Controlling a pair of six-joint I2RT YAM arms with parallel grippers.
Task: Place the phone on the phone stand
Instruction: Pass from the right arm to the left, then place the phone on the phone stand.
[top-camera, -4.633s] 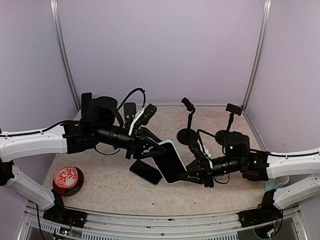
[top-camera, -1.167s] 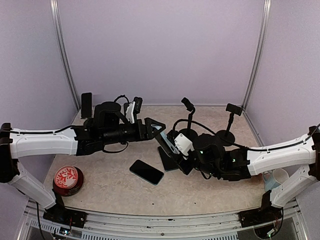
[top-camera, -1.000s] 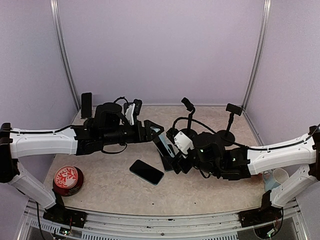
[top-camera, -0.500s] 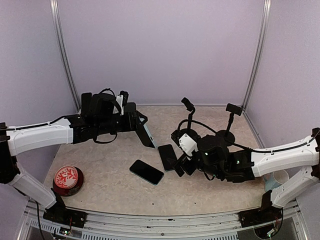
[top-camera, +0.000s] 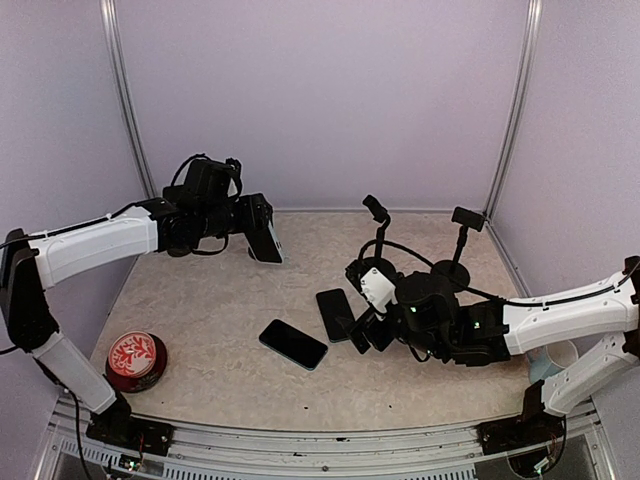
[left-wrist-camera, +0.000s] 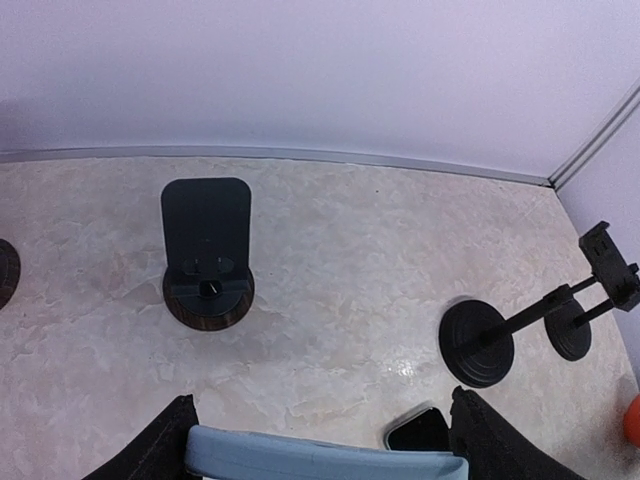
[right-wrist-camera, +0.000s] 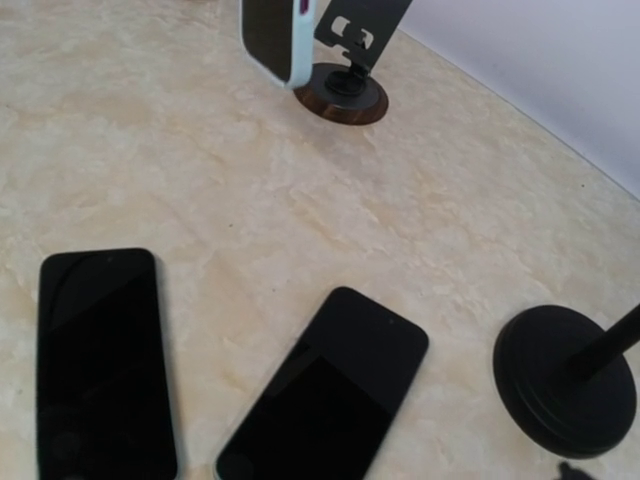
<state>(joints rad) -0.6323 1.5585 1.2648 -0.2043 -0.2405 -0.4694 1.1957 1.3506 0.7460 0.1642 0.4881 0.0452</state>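
From my seat I see the left tool (top-camera: 263, 236) clamped on the phone (left-wrist-camera: 325, 462), its two fingers (left-wrist-camera: 160, 447) pressing the long edges of the pale blue case. The phone hangs off the surface (top-camera: 210, 320) at the back left, roughly upright, its dark screen turned towards the right arm and its lower end free in the air. The phone stand (left-wrist-camera: 207, 250), a dark back plate on a round brown base, sits just beyond it; its cradle is bare, and the two are close but not touching as far as I can judge. In the right wrist view the phone overlaps the stand, so I cannot read the gap there. The right tool (top-camera: 362, 332) sits low over the middle of the surface with nothing in it; its jaws stand wide open. Just beside it lie two black phones (right-wrist-camera: 100, 360) (right-wrist-camera: 330, 395), flat and apart. Two pole stands (top-camera: 378, 268) (top-camera: 452, 272) rise behind it, and a red button (top-camera: 136, 358) sits near left.
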